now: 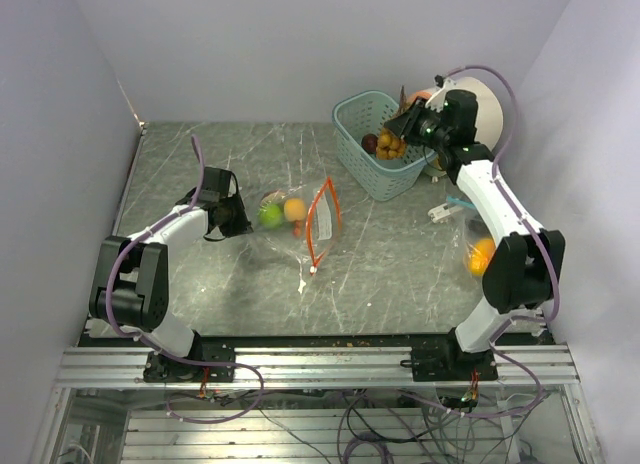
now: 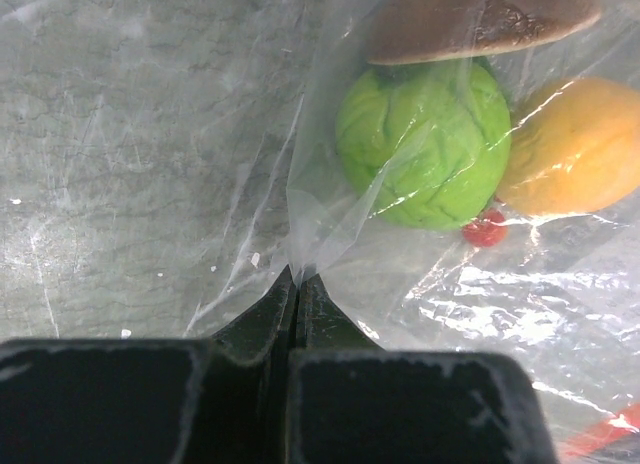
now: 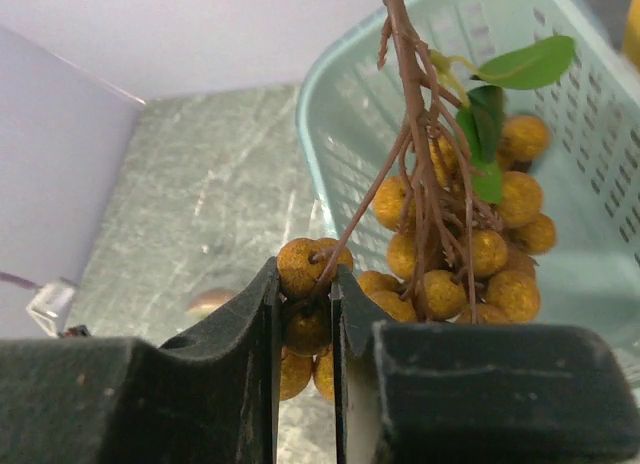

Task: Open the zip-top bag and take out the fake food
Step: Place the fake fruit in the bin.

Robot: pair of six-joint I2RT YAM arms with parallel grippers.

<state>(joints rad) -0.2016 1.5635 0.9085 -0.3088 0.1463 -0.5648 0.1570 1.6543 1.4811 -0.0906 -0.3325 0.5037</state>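
The left gripper (image 2: 297,282) pinches the clear bag (image 2: 420,284) tight. The right gripper (image 3: 303,289) is letting go of a bunch of little brown fruits (image 3: 487,252) over the basket (image 3: 345,114).

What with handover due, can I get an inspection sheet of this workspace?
Surface: grey marbled tabletop, scuffed.
Job's things: zip-top bag lying on it, holding a green toy cabbage, orange fruit and brown piece; longan bunch at the basket.
Clutter: teal basket; second bag at right edge; cream cylinder.
Grippers: left gripper shut on the bag's film; right gripper opening to let go of the longan bunch.
Cables: purple cables along both arms.
Surroundings: lavender walls.
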